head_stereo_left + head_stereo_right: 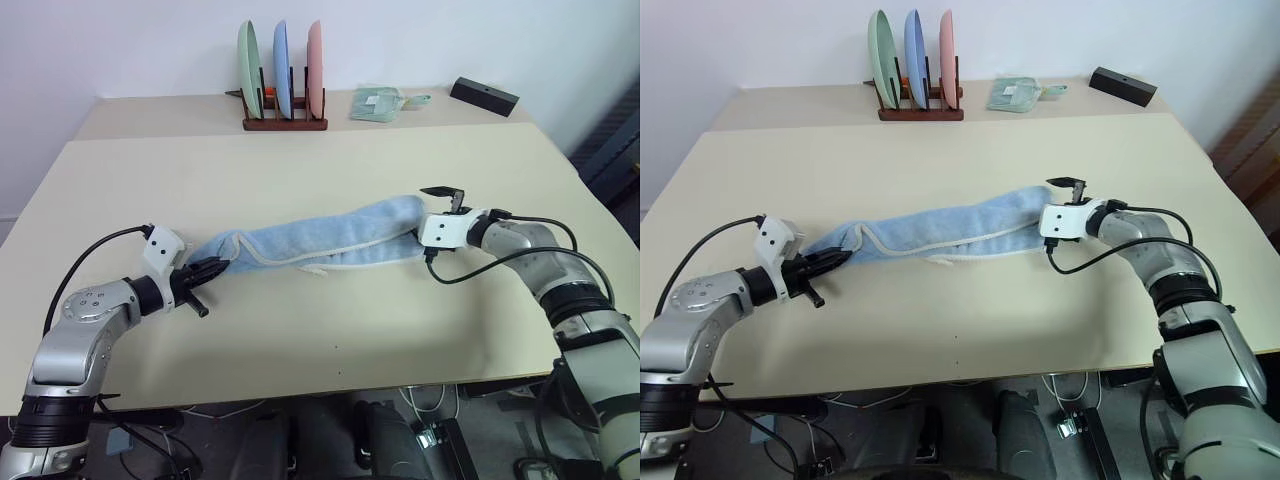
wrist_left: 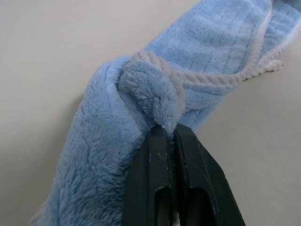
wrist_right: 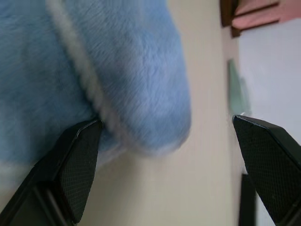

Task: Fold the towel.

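The light blue terry towel with a white stitched border [image 1: 320, 240] lies bunched into a long roll across the middle of the beige surface [image 1: 320, 340], running from near left to slightly farther right. The left gripper [image 1: 212, 268] has its black fingers pressed together, pinching the towel's left end. The right gripper [image 3: 164, 165] sits at the towel's right end with its fingers spread wide, one finger touching the cloth, nothing held between them.

The towel's [image 1: 320, 240] bunched folds hide its inner layers; whether the right gripper's [image 1: 440, 212] fingers touch it is unclear.
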`<action>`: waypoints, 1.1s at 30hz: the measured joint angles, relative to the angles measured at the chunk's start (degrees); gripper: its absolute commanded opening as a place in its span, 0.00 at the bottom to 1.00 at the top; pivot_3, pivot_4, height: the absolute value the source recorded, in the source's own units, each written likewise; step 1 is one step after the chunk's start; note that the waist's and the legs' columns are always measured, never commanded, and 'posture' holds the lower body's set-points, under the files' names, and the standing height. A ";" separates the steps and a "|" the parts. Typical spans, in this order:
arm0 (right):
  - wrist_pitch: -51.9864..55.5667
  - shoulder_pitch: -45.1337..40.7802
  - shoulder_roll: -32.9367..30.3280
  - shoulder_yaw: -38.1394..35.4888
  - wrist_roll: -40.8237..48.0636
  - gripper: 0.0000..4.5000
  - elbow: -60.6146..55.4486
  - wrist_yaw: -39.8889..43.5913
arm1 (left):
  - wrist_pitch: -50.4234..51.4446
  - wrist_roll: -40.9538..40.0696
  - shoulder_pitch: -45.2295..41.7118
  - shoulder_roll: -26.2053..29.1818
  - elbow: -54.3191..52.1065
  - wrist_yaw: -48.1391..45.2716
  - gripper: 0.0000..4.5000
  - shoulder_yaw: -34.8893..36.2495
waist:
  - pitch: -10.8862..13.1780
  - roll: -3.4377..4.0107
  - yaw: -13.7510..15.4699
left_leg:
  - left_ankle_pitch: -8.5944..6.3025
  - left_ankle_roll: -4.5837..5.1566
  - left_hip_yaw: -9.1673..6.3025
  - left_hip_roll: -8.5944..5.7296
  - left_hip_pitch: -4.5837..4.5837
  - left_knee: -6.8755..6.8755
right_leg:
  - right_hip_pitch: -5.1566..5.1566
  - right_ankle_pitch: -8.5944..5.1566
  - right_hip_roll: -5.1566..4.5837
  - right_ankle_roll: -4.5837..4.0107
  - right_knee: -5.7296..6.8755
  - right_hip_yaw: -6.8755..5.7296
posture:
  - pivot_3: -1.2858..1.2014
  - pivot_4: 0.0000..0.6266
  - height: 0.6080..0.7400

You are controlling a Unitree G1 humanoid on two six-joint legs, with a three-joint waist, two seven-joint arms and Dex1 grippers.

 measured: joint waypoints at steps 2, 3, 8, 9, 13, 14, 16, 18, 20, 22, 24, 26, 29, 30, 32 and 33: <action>-1.05 -0.78 0.75 0.99 -1.44 1.00 1.22 -1.82 | 0.00 0.00 0.09 -0.07 -0.20 0.02 0.00 -0.05 | 0.00 0.00 -0.01 | 0.00 0.00 0.00 0.00 0.00 0.00 | 0.00 0.00 0.00 0.00 -0.01 0.00 | 0.52 0.24 1.00; -1.28 -0.93 0.95 1.14 -1.63 1.00 1.50 -2.36 | 0.00 0.00 0.11 -0.12 -0.33 0.03 0.00 -0.10 | 0.00 0.00 0.00 | 0.00 0.00 0.00 0.00 0.00 0.00 | 0.00 0.00 0.00 0.00 -0.01 0.00 | 0.52 0.24 1.00; -3.47 -2.58 1.49 2.02 -3.34 1.00 2.69 -7.11 | -0.01 0.01 0.33 -0.60 -0.58 0.04 0.00 -0.75 | 0.00 0.00 -0.10 | 0.01 -0.01 -0.01 0.00 0.00 0.00 | 0.00 0.00 0.01 0.00 0.00 0.00 | 0.52 0.24 1.00; -4.11 -2.78 1.51 2.04 -3.37 1.00 2.69 -7.62 | -0.01 0.01 0.34 -0.62 -0.59 0.04 0.00 -0.91 | 0.00 0.00 -0.08 | 0.01 -0.01 -0.01 0.00 0.00 0.00 | 0.00 0.00 0.01 0.00 0.00 0.00 | 0.52 0.24 1.00; -8.97 -1.42 2.31 2.04 0.07 1.00 2.49 -3.30 | -0.05 0.01 0.53 -0.80 -0.62 0.08 0.00 -0.94 | 0.00 -0.01 -0.03 | 0.01 -0.01 -0.03 0.00 0.00 0.00 | 0.05 0.00 0.02 0.01 -0.02 -0.01 | 0.52 0.24 1.00; -9.69 -0.40 2.81 2.12 0.82 1.00 2.48 -2.08 | -0.05 0.01 0.61 -0.87 -0.62 0.09 0.00 -0.94 | 0.00 -0.01 -0.01 | 0.00 -0.01 -0.03 0.00 0.00 0.00 | 0.05 0.00 0.02 0.01 -0.02 -0.01 | 0.52 0.24 1.00; -10.05 0.66 3.26 2.04 2.14 1.00 2.31 -1.36 | -0.05 0.01 0.85 -0.97 -0.66 0.14 0.00 -0.96 | 0.00 0.00 -0.10 | 0.00 0.00 0.00 -0.01 0.02 0.01 | 0.05 0.01 0.00 0.01 0.00 0.00 | 0.52 0.24 1.00; -9.94 0.66 3.27 2.05 2.30 1.00 1.95 -1.21 | -0.05 0.01 0.84 -1.15 -0.99 0.20 0.00 -1.04 | -0.01 -0.02 -0.14 | 0.00 -0.01 -0.02 0.01 0.03 0.01 | 0.05 0.01 0.01 0.01 0.00 0.00 | 0.52 0.24 1.00; -8.66 0.60 3.34 2.38 0.74 1.00 1.79 -3.26 | -0.09 0.01 0.81 -1.20 -1.23 0.26 0.00 -1.11 | -0.01 -0.02 -0.14 | 0.01 -0.01 -0.03 0.01 0.03 0.01 | 0.05 0.00 0.01 0.00 0.01 0.00 | 0.52 0.24 1.00; -6.54 -0.03 3.38 3.28 -1.99 1.00 1.71 -6.65 | -0.10 0.02 0.76 -1.24 -1.23 0.30 0.00 -1.42 | -0.01 -0.02 -0.12 | 0.01 -0.01 -0.02 0.00 0.03 0.02 | 0.05 0.00 0.00 0.00 0.02 0.00 | 0.52 0.24 1.00; -3.99 -1.23 3.35 4.14 -4.68 1.00 2.73 -9.83 | -0.13 0.02 0.69 -1.36 -1.23 0.29 0.00 -1.75 | -0.01 -0.02 0.04 | 0.01 -0.02 -0.03 0.00 0.03 0.02 | 0.06 -0.01 0.00 -0.02 0.02 0.00 | 0.52 0.24 1.00; -1.90 -2.06 3.34 4.62 -6.37 1.00 4.01 -12.71 | -0.19 0.02 0.67 -1.36 -1.21 0.28 0.00 -1.82 | -0.01 -0.02 0.13 | 0.01 -0.02 -0.03 -0.01 0.03 0.02 | 0.05 -0.01 -0.01 -0.03 0.01 0.00 | 0.52 0.24 1.00; 2.87 -3.78 2.98 5.16 -8.89 1.00 7.29 -18.04 | -0.31 0.03 0.51 -1.36 -1.16 0.25 0.00 -1.85 | -0.01 -0.02 0.13 | 0.01 -0.02 -0.02 -0.01 0.02 0.01 | 0.05 -0.03 -0.01 -0.06 0.00 0.00 | 0.52 0.24 1.00; 3.80 -4.34 2.89 5.21 -9.37 1.00 8.16 -19.26 | -0.31 0.04 0.51 -1.36 -1.13 0.25 0.00 -1.86 | -0.01 -0.02 0.02 | 0.01 -0.02 -0.02 -0.01 0.02 0.00 | 0.04 -0.03 0.00 -0.05 0.00 0.00 | 0.52 0.24 1.00; 4.47 -4.81 2.92 5.27 -9.53 1.00 8.90 -20.56 | -0.36 0.04 0.49 -1.36 -1.12 0.23 0.00 -1.91 | -0.01 -0.02 -0.18 | 0.02 -0.03 -0.02 0.00 0.02 -0.01 | 0.03 -0.01 0.02 -0.03 0.00 0.00 | 0.52 0.24 1.00; 4.56 -5.03 3.00 5.40 -9.61 1.00 9.49 -21.08 | -0.41 0.04 0.45 -1.39 -1.12 0.21 0.00 -1.99 | -0.01 -0.02 -0.20 | 0.02 -0.03 -0.02 0.00 0.02 -0.01 | 0.03 -0.01 0.03 -0.02 0.00 0.00 | 0.52 0.24 1.00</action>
